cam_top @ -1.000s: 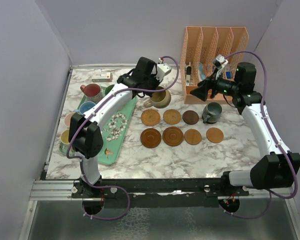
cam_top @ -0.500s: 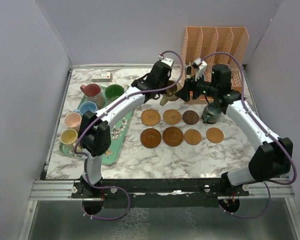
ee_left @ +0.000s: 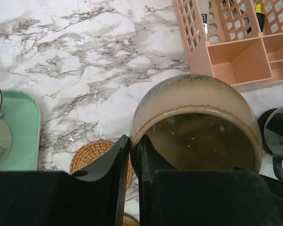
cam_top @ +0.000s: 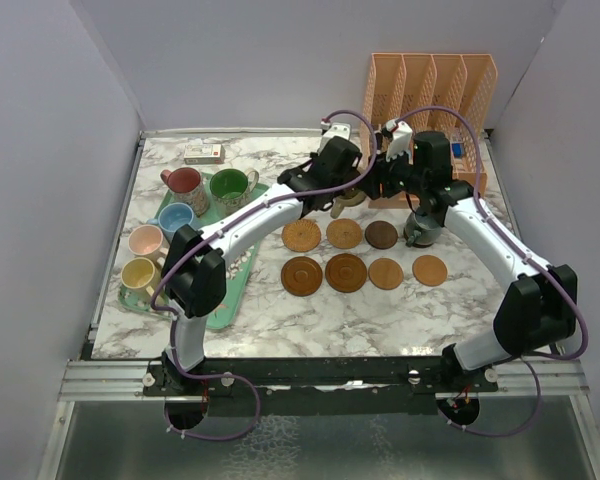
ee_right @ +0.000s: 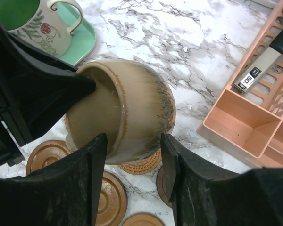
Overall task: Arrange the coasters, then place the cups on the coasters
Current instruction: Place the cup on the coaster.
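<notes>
Marble table (cam_top: pixel 280 310) carries a peach rack (cam_top: pixel 430 80) at its far right corner, a green tray (cam_top: pixel 218 312) by its left edge, partly behind an arm, and seven coasters (cam_top: pixel 346 272) mid-table. Above their back row hangs the tan mug (ee_right: pixel 141 99), tilted. The left claw (ee_left: pixel 132 141) is clamped on its rim, and the right claw (ee_right: pixel 132 139) stands half-spread around its body, contact unclear.

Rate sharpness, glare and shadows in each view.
Top external: even light, sharp, soft shadows on the table. Left wrist: tan cup sharp, faint glints in its glaze; black fingers featureless. Right wrist: cup crisp, close fingers dark and soft-edged.
</notes>
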Controlling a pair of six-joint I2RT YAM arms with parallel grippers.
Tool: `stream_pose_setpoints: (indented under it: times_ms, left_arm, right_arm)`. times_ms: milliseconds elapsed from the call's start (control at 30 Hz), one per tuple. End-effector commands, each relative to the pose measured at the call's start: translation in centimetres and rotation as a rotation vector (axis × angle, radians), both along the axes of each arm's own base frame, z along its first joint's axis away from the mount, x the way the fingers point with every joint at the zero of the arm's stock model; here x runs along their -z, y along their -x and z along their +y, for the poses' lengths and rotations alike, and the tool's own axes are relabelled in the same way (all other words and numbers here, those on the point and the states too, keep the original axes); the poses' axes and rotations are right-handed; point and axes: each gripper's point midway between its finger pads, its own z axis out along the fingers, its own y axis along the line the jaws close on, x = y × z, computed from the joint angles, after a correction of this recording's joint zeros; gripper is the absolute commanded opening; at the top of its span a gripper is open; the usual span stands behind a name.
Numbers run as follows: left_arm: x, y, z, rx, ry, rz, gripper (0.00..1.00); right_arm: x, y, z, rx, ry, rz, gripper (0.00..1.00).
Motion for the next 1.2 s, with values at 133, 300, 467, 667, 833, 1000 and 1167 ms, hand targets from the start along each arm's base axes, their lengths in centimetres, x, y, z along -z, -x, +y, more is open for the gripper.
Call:
stream_pose_setpoints:
  times_ms: [133,300,467,667,833,1000,1167]
  left_arm:
    - [-4.6,0.6,-1.8,-0.020,0.116,-0.097,0.00]
    - [-4.8,1.0,-2.5,0.012,0.131,-0.089,0.00]
    - [-5.4,1.6,-3.4,0.062,0.165,-0.079,0.00]
    - [-6.5,2.3,-4.5,0.151,0.199,-0.084,0.00]
    - [-7.2,2.4,-4.3,0.165,0.201,-0.111,0.00]
    - [-8.1,2.7,-4.8,0.217,0.210,-0.129,0.00]
    - [-9.0,4.0,-6.2,0.341,0.245,-0.137,0.00]
  right_arm:
    - [1.2,-2.0,-1.6,0.122,0.074,-0.010,0.44]
    - [1.8,-2.6,-2.7,0.176,0.114,-0.012,0.40]
    - [1.9,-3.0,-3.7,0.218,0.157,-0.032,0.36]
    - [2.8,-3.4,-4.7,0.247,0.217,-0.031,0.30]
    - [3.3,-3.4,-5.6,0.265,0.263,-0.041,0.25]
    - [3.8,-3.1,-6.0,0.271,0.290,-0.038,0.15]
    - [3.9,-3.0,-6.4,0.273,0.315,-0.039,0.03]
